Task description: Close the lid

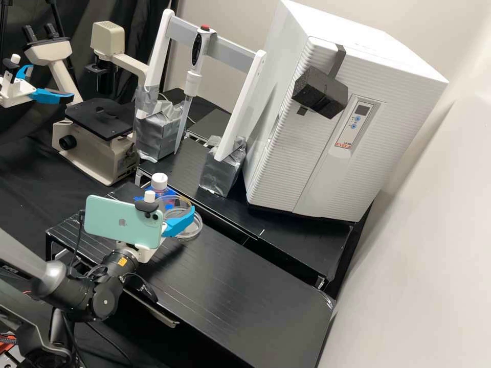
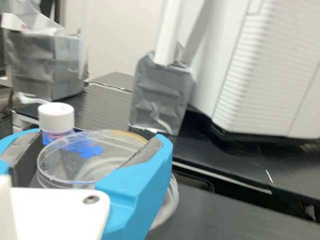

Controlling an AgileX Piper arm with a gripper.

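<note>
At the small bench's back left, my gripper (image 1: pixel 166 203) is shut on the clear round lid (image 1: pixel 175 198), partly behind the phone. The open dish (image 1: pixel 190 231) lies on the bench, lower than the lid and partly overlapped by it. In the wrist view the gripper (image 2: pixel 99 142) has the lid (image 2: pixel 92 167) between its two blue fingers, grey pads at its sides. The rim of the dish (image 2: pixel 171 202) shows below and beside one finger; the rest is hidden. Whether lid and dish touch, I cannot tell.
A white-capped bottle (image 1: pixel 159 182) with pink liquid stands just behind the lid, by blue tape. Farther back are a pipette (image 1: pixel 192 82) on a white stand, taped silver blocks (image 1: pixel 221 171), a white incubator (image 1: pixel 307 153) and a microscope (image 1: pixel 97 138).
</note>
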